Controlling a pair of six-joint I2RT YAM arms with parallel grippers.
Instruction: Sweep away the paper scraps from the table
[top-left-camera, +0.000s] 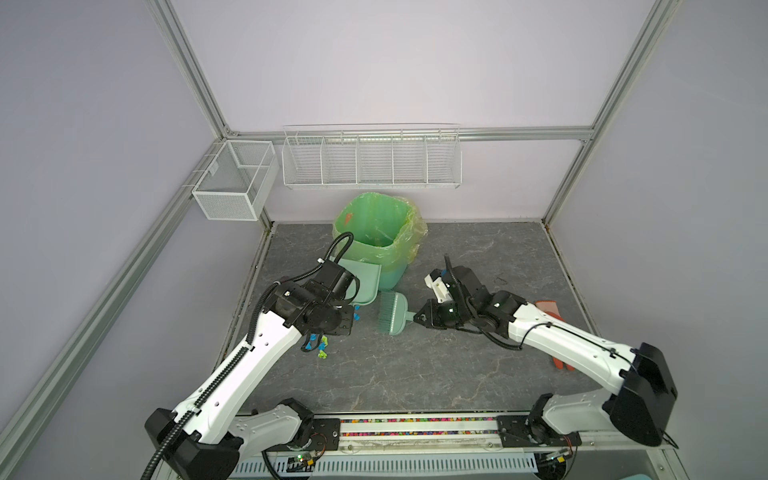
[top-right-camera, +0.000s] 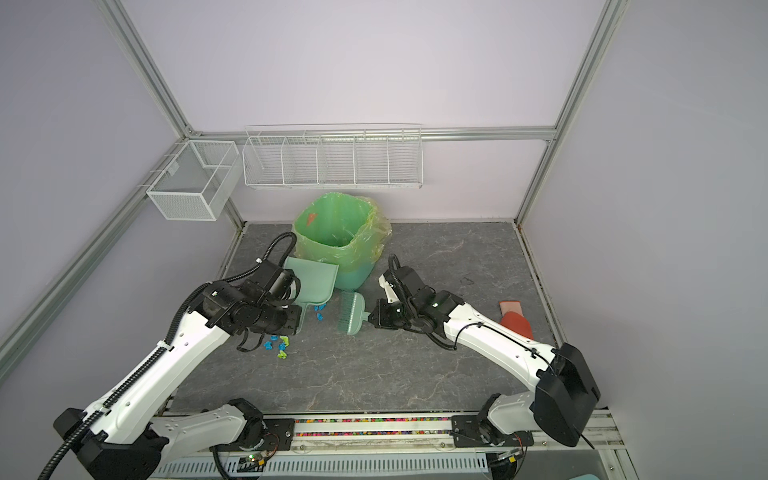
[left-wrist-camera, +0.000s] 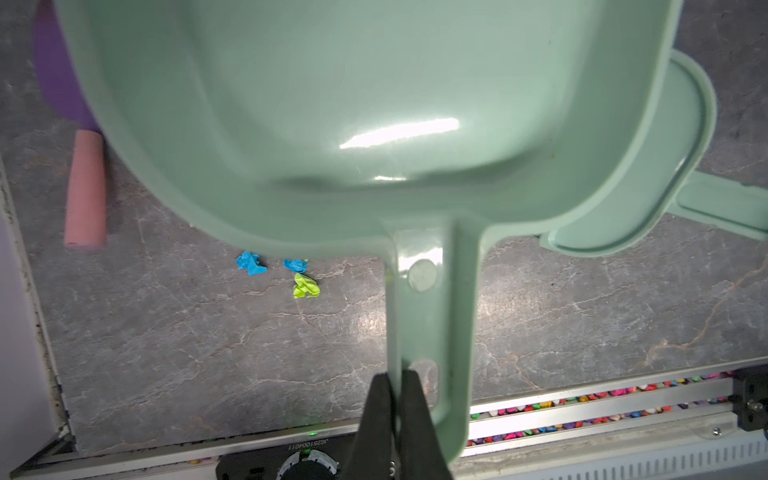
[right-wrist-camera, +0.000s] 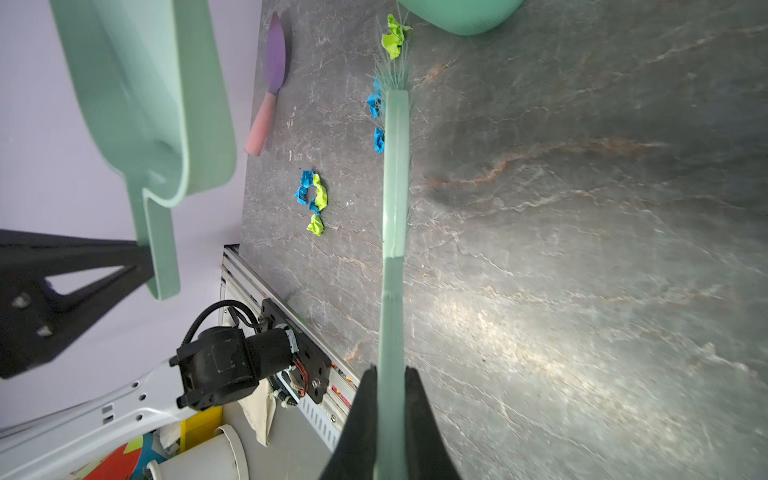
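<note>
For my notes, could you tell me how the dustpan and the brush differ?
The dustpan is a wide, empty scoop in the left gripper; the brush is narrow and bristled, in the right gripper. The dustpan is raised; the brush reaches paper scraps. Both are mint green.

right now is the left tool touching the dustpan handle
Touching. The left wrist view shows the left tool shut on the rim of the dustpan handle, no gap.

free: table (top-left-camera: 415, 374) front centre | blocked: bin (top-left-camera: 397, 259) rear, glove (top-right-camera: 515, 322) right
</note>
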